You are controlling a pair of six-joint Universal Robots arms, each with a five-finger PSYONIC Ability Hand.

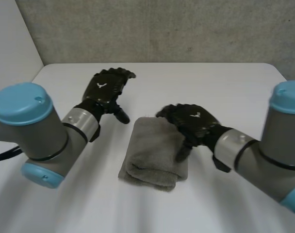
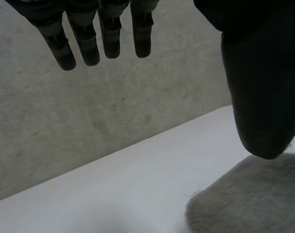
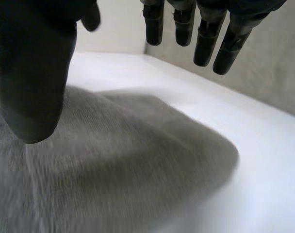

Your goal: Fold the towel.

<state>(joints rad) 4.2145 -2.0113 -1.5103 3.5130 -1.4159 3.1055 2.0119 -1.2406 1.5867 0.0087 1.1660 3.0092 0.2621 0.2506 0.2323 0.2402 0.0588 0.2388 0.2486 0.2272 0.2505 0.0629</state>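
A grey towel (image 1: 155,153) lies folded into a small thick rectangle in the middle of the white table (image 1: 196,87). My right hand (image 1: 192,123) hovers over the towel's right edge, fingers straight and spread, thumb pointing down beside the cloth. In the right wrist view the towel (image 3: 113,165) lies under the palm, and the thumb (image 3: 33,73) hangs just above it, holding nothing. My left hand (image 1: 106,90) is off the towel, to its upper left, fingers relaxed. In the left wrist view its fingers (image 2: 96,34) are straight, with a towel corner (image 2: 249,199) below the thumb.
A grey wall (image 1: 162,29) runs along the table's far edge. Bare tabletop surrounds the towel on all sides.
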